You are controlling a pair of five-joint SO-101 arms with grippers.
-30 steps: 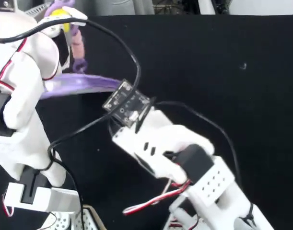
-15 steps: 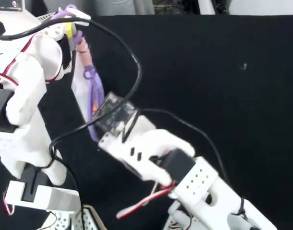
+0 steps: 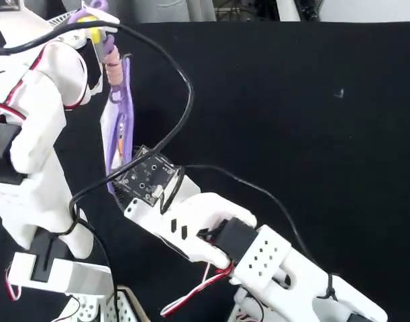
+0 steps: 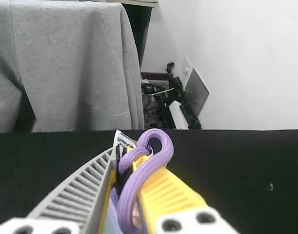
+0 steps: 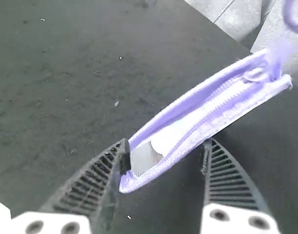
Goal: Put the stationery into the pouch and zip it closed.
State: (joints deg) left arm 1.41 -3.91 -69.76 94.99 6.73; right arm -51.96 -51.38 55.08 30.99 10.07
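Slim lilac pouch (image 3: pixel 117 131), translucent soft plastic with a zip along one long edge, hangs end-down over the matte black worktop (image 3: pixel 292 100) near its far edge. White tag (image 4: pixel 123 141) sits by the purple cord loop (image 4: pixel 149 146), print unreadable. Left tool (image 4: pixel 131 163), ribbed grey and yellow fingers, pinches the pouch by that loop; right tool (image 5: pixel 163 151) spread, ribbed fingers either side of the pouch's low end.
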